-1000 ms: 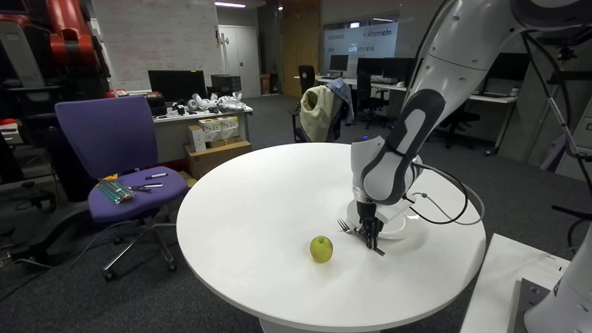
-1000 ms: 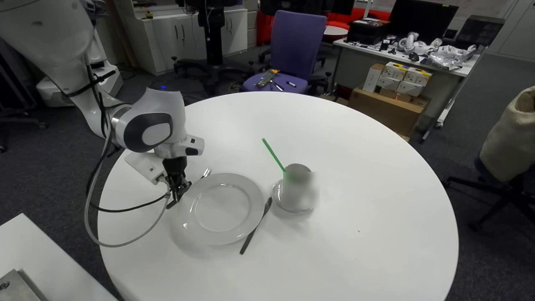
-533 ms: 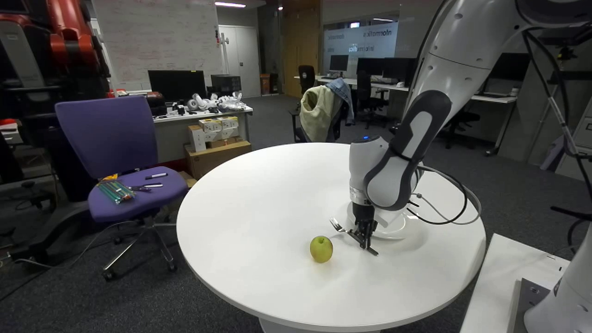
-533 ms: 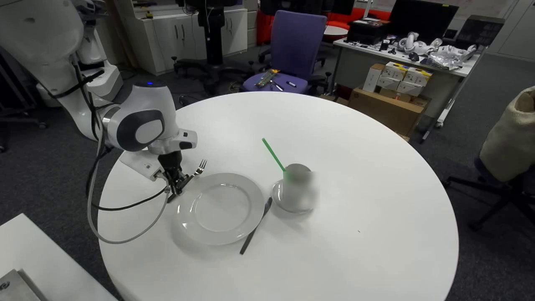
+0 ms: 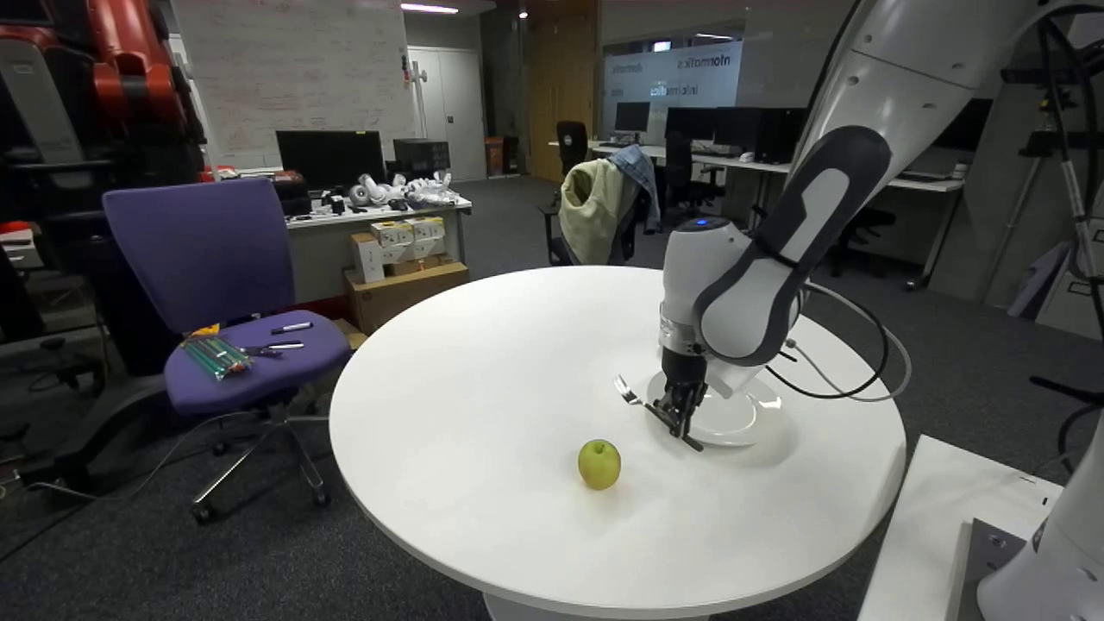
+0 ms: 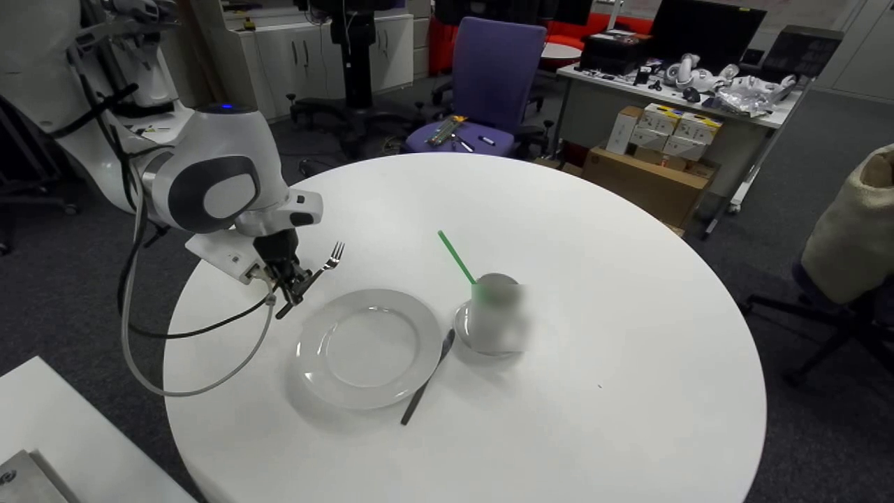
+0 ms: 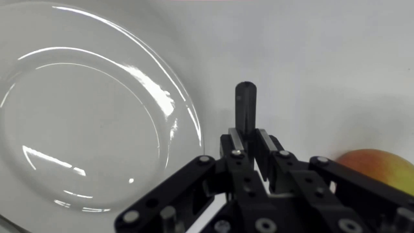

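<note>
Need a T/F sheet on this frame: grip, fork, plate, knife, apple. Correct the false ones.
1. The fingers grip the fork by its dark handle. True.
2. The apple rests on the table, apart from the plate. True.
3. The apple is red all over. False: yellow-green, with a red patch showing in the wrist view.
4. The knife lies beside the plate. True.
5. The fork lies in the plate. False: the fingers hold it beside the plate.

You raised the black two-fingered gripper (image 7: pixel 249 139) within one second; black-handled, silver-tined metal fork (image 7: pixel 245 105) rose with it.
</note>
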